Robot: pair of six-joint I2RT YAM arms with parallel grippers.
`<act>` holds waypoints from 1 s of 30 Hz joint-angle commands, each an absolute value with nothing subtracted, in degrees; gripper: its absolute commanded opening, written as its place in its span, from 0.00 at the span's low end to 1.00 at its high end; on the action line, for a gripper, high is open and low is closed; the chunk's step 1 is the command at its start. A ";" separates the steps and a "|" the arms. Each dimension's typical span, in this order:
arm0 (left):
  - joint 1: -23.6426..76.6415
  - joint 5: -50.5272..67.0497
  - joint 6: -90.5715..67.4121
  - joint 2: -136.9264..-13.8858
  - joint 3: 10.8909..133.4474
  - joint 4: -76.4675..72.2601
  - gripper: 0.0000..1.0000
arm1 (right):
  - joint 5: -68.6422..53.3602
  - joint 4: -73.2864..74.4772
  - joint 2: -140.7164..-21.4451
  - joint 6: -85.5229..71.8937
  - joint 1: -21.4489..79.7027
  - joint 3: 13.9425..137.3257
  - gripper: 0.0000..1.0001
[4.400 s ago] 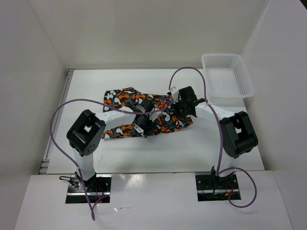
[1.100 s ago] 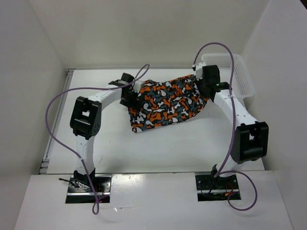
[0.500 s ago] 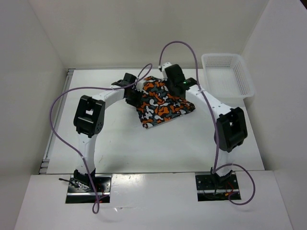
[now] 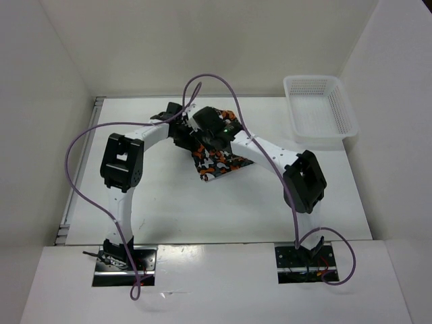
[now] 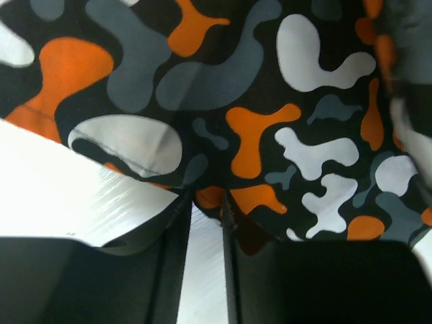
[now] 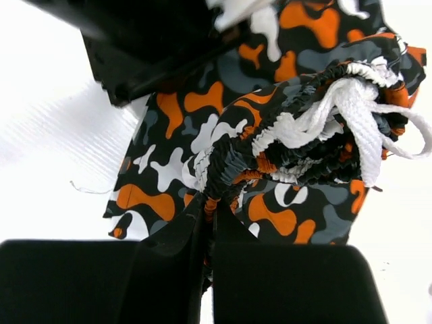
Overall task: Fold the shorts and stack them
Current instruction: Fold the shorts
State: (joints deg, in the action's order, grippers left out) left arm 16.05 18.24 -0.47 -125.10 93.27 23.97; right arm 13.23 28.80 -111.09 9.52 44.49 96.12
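Note:
The shorts (image 4: 219, 162) lie bunched and folded over at the table's middle back, narrower than before. My right gripper (image 4: 214, 135) hangs over their left part, shut on the gathered elastic waistband (image 6: 233, 158). Beside it dangles the white drawstring (image 6: 337, 115). My left gripper (image 4: 184, 133) is at the shorts' left edge, close beside the right one. In the left wrist view its jaws (image 5: 202, 202) have narrowed to a small gap, with an orange-and-black edge of the shorts (image 5: 256, 128) caught between the tips. The left gripper's black body (image 6: 148, 47) fills the top left of the right wrist view.
A white mesh basket (image 4: 320, 108) stands at the back right corner. White walls close off the table on the left, back and right. Purple cables loop above both arms.
My right gripper has swept left across the table with the waistband, folding the shorts over onto themselves. The left gripper moved back to the left edge while its jaws closed from wide to narrow.

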 commanded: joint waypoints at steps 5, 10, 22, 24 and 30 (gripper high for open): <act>11.69 21.80 0.00 -127.00 92.02 28.73 0.43 | 11.34 26.19 -117.42 9.76 47.55 101.50 0.04; 9.67 21.63 0.00 -125.07 92.55 30.85 0.48 | 1.25 27.68 -119.09 9.76 48.60 106.95 0.39; 5.00 19.25 0.00 -116.47 98.08 34.45 0.74 | -2.32 30.86 -103.46 17.22 47.92 99.11 0.58; 5.88 19.95 0.00 -113.83 99.40 34.45 0.79 | -1.58 29.54 -100.74 17.75 45.10 93.46 0.58; 11.33 23.03 0.00 -115.83 104.85 33.93 0.83 | 0.26 25.15 -105.01 18.45 32.62 81.22 0.55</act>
